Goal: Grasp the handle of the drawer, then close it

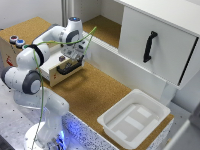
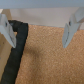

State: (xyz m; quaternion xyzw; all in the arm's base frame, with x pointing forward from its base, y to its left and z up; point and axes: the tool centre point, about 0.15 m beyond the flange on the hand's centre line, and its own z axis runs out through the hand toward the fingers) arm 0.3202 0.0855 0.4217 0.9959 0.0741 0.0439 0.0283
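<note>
The drawer [image 1: 56, 67] stands pulled out of the tan box [image 1: 10, 50], which carries coloured buttons [image 1: 16, 41] on top. Its short black handle [image 1: 68, 68] faces the cork floor. My gripper [image 1: 75, 59] hangs just above the handle, pointing down. In the wrist view the gripper [image 2: 39, 32] is open, its two pale fingers [image 2: 72, 27] spread wide. The black handle [image 2: 17, 50] lies inside the gap, close to one finger, with the tan drawer front [image 2: 3, 57] beside it. Nothing is clamped.
A large white cabinet front [image 1: 160, 35] with a long black handle [image 1: 149, 46] fills the exterior view's right. A white plastic tub [image 1: 134, 117] sits on the cork floor [image 1: 95, 92] at the lower right. The arm's base [image 1: 42, 130] stands at the lower left.
</note>
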